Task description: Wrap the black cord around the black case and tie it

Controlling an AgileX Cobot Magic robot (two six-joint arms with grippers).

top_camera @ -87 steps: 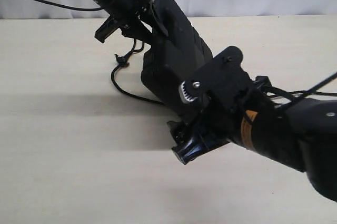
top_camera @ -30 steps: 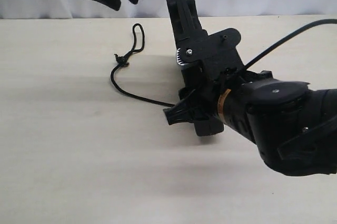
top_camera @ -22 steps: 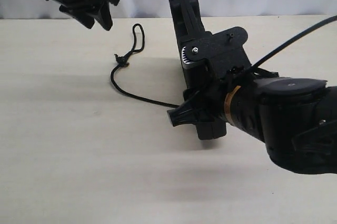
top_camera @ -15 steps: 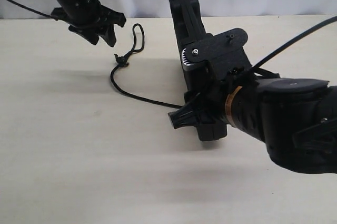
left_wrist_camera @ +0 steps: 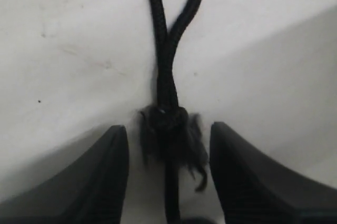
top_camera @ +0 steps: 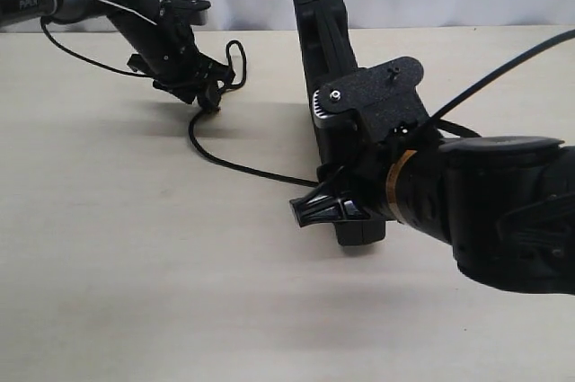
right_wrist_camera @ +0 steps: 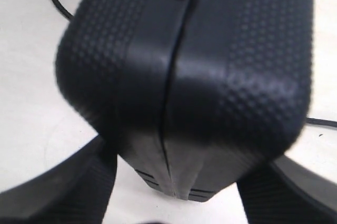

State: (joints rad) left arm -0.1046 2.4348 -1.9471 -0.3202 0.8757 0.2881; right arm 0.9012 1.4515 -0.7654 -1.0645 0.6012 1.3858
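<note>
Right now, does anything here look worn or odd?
Yes. The cord has a frayed knot, loose fibres sticking out, lying between the left fingers. The case stands on its edge rather than flat.

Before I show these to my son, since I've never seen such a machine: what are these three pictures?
This is a robot with two arms, each ending in a two-fingered tool. The wide picture comes from a camera off the arms. The two close-ups come from a camera on each wrist. On the pale table lies a long black cord. The left tool is open, with a finger on either side of the cord's frayed knot. The right tool is clamped on the black case, holding it up on edge.
</note>
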